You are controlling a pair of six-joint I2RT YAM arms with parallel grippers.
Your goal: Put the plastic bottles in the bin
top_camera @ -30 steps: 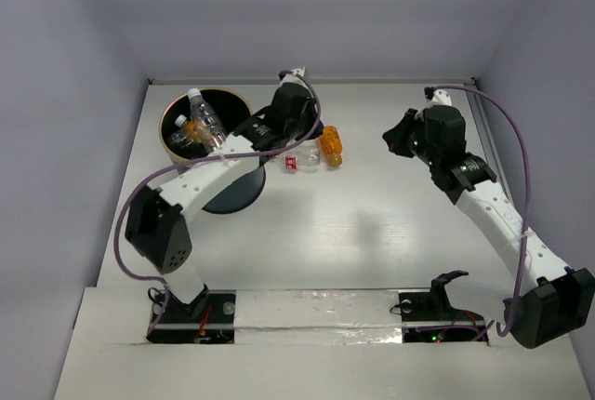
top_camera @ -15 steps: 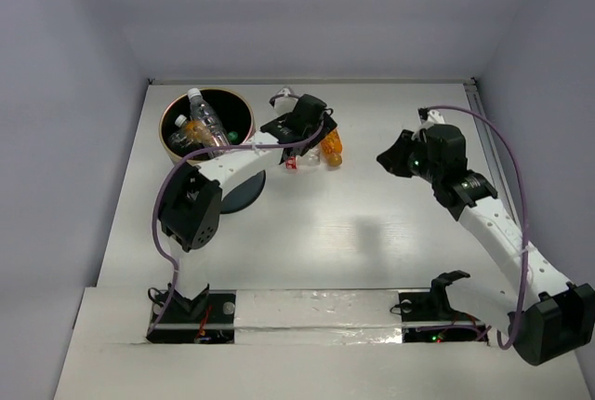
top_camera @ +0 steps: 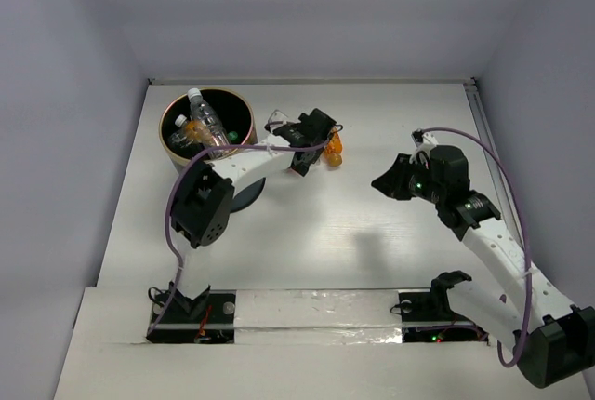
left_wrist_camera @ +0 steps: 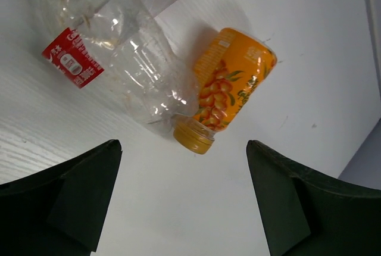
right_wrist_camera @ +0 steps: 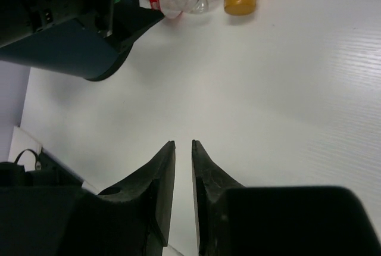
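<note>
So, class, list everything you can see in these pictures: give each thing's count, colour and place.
bin: one, dark with a tan rim, far left of the table
bottles in bin: at least three, clear and orange, exact count unclear
clear bottle: one, red label, lying on the table right of the bin
orange bottle: one, gold cap, lying beside the clear bottle
table: one, white
walls: pale grey, around the table
arms: two, white with black joints, bases at the near edge
left gripper: black, open, over the two bottles on the table
right gripper: black, slightly open, empty, over bare table on the right
</note>
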